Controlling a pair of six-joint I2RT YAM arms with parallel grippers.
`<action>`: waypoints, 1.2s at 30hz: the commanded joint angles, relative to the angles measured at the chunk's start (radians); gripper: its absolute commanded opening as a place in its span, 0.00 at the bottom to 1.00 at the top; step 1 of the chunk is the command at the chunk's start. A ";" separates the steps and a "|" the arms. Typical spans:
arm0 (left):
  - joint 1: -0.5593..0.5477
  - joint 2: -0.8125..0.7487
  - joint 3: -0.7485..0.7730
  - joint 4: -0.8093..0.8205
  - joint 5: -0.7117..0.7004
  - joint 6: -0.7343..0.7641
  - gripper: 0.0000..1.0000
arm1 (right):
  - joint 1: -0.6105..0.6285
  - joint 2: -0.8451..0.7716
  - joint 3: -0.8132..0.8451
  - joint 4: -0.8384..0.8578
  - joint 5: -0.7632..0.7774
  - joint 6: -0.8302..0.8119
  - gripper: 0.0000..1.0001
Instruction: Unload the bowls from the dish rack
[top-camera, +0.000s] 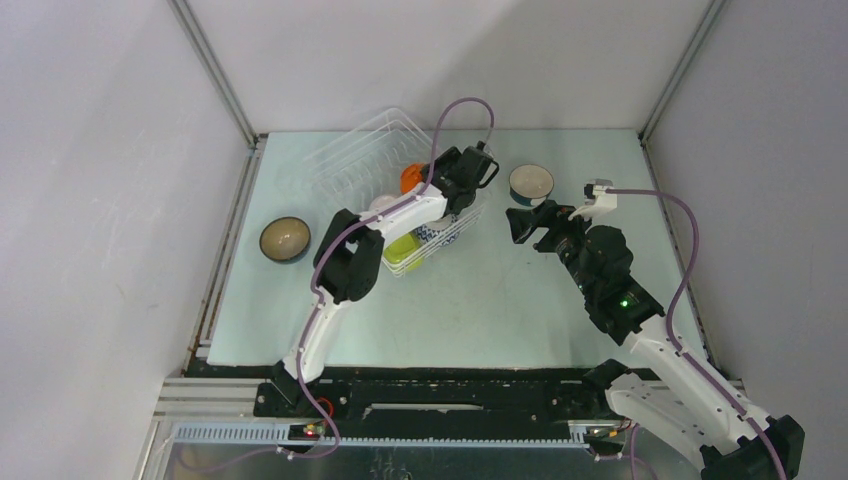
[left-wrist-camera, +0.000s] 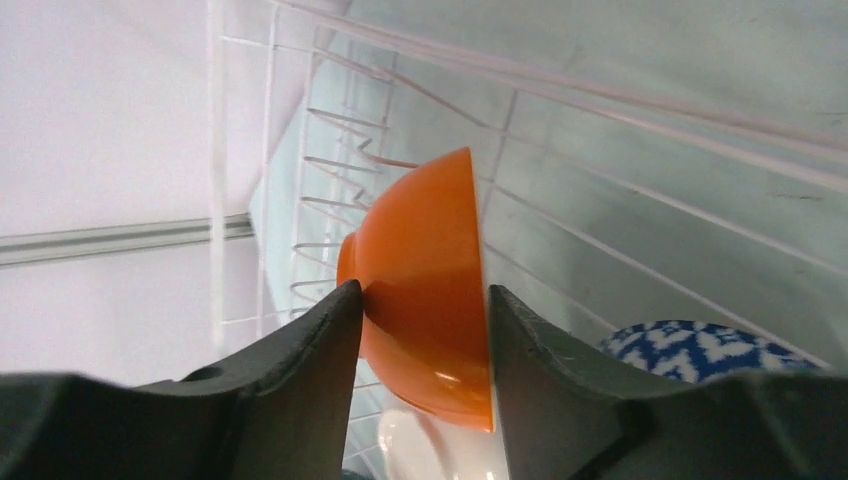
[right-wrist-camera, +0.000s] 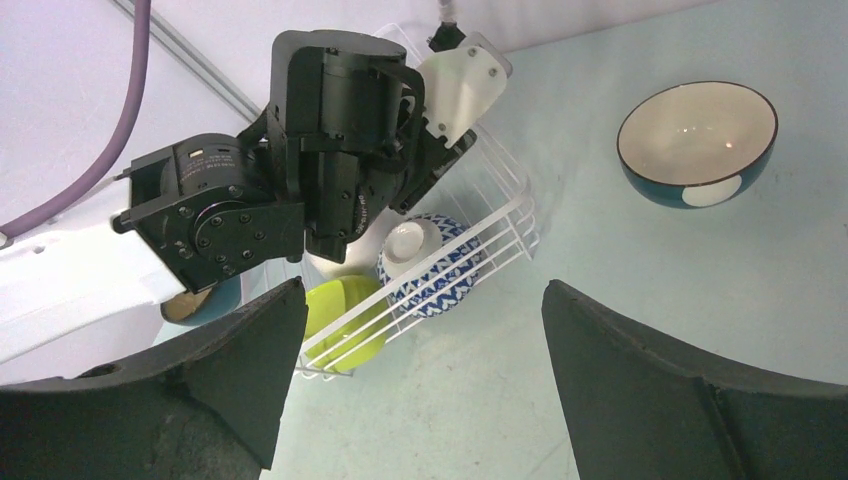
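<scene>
The white wire dish rack (top-camera: 352, 152) stands at the back of the table. My left gripper (top-camera: 452, 186) reaches into it and is closing on the orange bowl (left-wrist-camera: 425, 270), which stands on edge; one finger (left-wrist-camera: 335, 325) touches its foot, the other presses its rim. The blue-and-white bowl (left-wrist-camera: 700, 350), a white bowl (left-wrist-camera: 425, 445) and the lime green bowl (top-camera: 405, 250) sit in the rack. The teal bowl (top-camera: 285, 240) rests on the table left of the rack, the dark blue bowl (top-camera: 531, 182) to its right. My right gripper (top-camera: 525, 222) is open and empty beside the rack.
Grey walls with metal frame rails close the table on three sides. In the right wrist view the left arm's black wrist (right-wrist-camera: 300, 170) hangs over the rack's corner (right-wrist-camera: 500, 235), and the dark blue bowl (right-wrist-camera: 697, 140) stands upright at upper right.
</scene>
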 joint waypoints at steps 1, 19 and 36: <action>0.011 -0.061 -0.029 0.097 -0.093 0.044 0.53 | -0.006 -0.007 -0.001 0.027 0.002 -0.005 0.95; 0.009 -0.086 -0.102 0.247 -0.214 0.100 0.36 | -0.012 -0.008 -0.001 0.029 -0.005 -0.004 0.95; -0.021 -0.097 -0.145 0.491 -0.360 0.278 0.18 | -0.014 0.008 -0.001 0.041 -0.016 -0.001 0.95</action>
